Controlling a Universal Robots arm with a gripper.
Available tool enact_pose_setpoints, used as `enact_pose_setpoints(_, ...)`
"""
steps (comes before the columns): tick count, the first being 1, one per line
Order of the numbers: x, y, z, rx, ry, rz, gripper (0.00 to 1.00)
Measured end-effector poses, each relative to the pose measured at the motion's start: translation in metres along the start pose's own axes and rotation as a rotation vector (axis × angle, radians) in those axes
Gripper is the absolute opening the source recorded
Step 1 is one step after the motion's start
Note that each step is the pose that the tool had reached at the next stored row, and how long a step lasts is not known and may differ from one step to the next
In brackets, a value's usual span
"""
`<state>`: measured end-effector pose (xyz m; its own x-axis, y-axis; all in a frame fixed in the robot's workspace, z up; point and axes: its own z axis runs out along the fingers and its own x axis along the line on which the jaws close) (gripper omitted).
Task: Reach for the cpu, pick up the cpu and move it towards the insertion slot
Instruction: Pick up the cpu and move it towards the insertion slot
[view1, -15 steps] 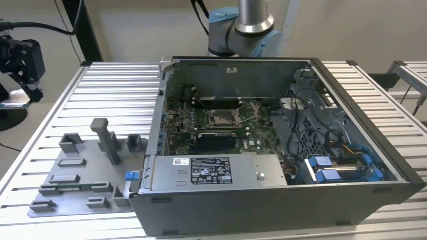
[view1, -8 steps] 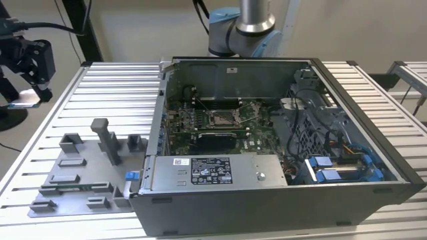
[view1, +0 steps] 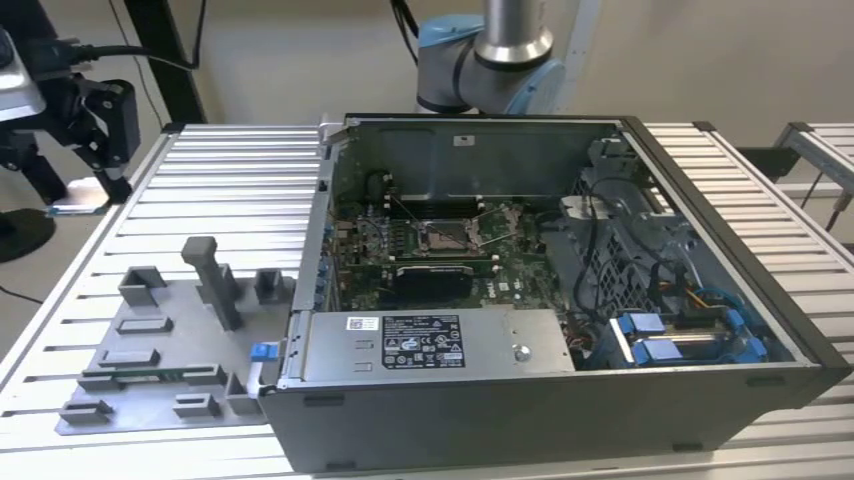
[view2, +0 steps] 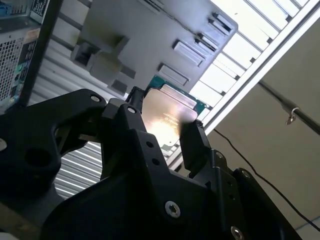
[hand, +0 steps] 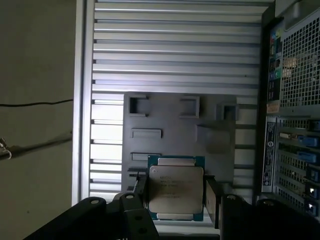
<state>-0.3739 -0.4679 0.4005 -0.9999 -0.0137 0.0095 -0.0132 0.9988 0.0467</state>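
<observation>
Hand (hand: 176, 196) is clamped on two opposite edges of the cpu (hand: 176, 186), held above the grey tray (hand: 175, 125); the slot (view1: 447, 236) lies well apart inside the computer case (view1: 721, 400); so thin an edge hold could let it tilt or slip during the carry.

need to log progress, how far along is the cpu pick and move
Done: the cpu is off the grey tray, clamped by its edges in the gripper, as both wrist views show. In hand: the carry, with the chip held high over the tray. Left: reaching the insertion slot inside the open computer case; in the exterior view its dark centre holds no chip.
</observation>
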Motion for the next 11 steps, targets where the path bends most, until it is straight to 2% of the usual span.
enact_pose_setpoints(11, -0.0307, -0.0004, -0.0004, 0.0, 0.0018, 0.0, 0.0)
